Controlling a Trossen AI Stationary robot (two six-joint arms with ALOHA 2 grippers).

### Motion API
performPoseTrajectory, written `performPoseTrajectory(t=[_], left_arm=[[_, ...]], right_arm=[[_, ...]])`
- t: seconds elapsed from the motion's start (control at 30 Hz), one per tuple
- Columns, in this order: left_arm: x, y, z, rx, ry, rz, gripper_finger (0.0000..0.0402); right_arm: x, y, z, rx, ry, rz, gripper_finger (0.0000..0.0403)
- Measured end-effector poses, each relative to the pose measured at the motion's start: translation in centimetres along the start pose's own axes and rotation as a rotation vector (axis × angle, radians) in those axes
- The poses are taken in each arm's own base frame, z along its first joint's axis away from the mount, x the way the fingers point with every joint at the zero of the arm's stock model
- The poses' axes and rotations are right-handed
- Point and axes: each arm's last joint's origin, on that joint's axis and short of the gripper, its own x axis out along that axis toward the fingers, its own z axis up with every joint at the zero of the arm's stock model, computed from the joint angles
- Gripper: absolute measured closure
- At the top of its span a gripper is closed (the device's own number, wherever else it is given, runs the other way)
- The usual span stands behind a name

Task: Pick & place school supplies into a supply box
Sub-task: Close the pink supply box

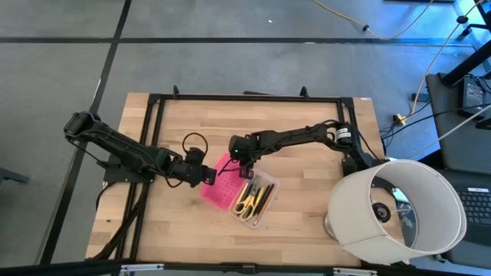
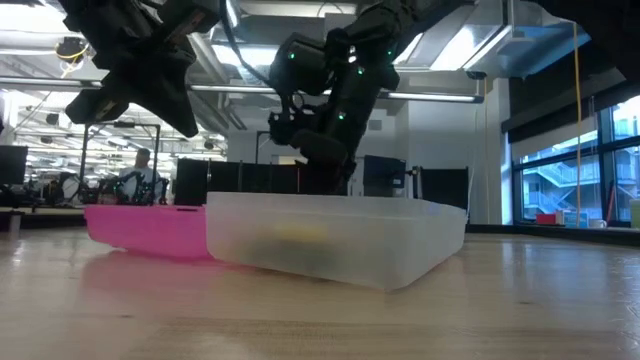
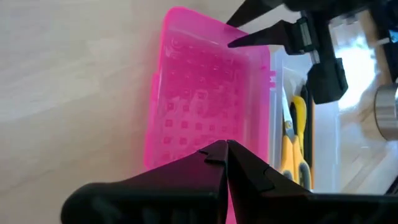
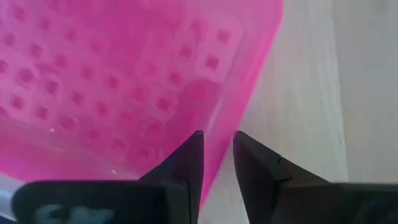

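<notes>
step: lid (image 1: pixel 217 186) closing | right tool (image 4: pixel 217 163) slightly apart astride lid edge, 12 o'clock | left tool (image 3: pixel 225 152) together | next: lid swung over box (image 1: pixel 257 201)

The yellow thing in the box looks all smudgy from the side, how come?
In the low view the supply box has cloudy walls, so the scissors show only as a yellow blur; bright windows behind leave both arms as dark shapes. In the left wrist view, looking into the open box, the scissors look sharp, past the shut left gripper.

2 dark jointed arms, black looping cable, green indicator lights, tapered black fingers (image 4: pixel 186 158)
</notes>
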Motion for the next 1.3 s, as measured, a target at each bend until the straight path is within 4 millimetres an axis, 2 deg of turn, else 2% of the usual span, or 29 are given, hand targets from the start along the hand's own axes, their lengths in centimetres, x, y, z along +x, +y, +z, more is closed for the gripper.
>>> performPoseTrajectory(t=[0.13, 0.27, 0.33, 0.6, 0.73, 0.97, 1.07, 1.3], left_arm=[[0.1, 0.1, 0.3, 0.034, 0.001, 0.008, 0.0398], [0.2, 0.1, 0.5, 0.062, 0.015, 0.015, 0.0398], [0.3, 0.2, 0.6, 0.074, 0.031, 0.015, 0.0398], [0.5, 0.4, 1.1, 0.163, 0.097, 0.029, 0.0398], [0.7, 0.9, 1.5, 0.217, 0.154, 0.058, 0.0398], [1.1, 1.8, 2.7, 0.313, 0.224, 0.114, 0.0398], [1.3, 2.1, 3.5, 0.353, 0.211, 0.125, 0.0398], [1.9, 2.8, 5.8, 0.419, 0.171, 0.149, 0.0398]], right_arm=[[0.0, -0.1, 0.1, 0.024, -0.01, -0.001, 0.033], [0.0, -0.8, 0.6, 0.065, -0.057, 0.001, 0.0381], [0.0, -1.5, 0.8, 0.088, -0.085, 0.003, 0.0392], [0.0, -5.8, 1.1, 0.324, -0.134, -0.029, 0.0396], [-0.2, -7.8, 1.0, 0.39, -0.138, -0.055, 0.0397], [-0.5, -10.9, -0.6, 0.651, -0.05, -0.184, 0.0399], [-0.6, -11.5, -1.1, 0.764, -0.021, -0.226, 0.0399], [-0.7, -11.6, -1.5, 0.959, -0.007, -0.249, 0.0399]])
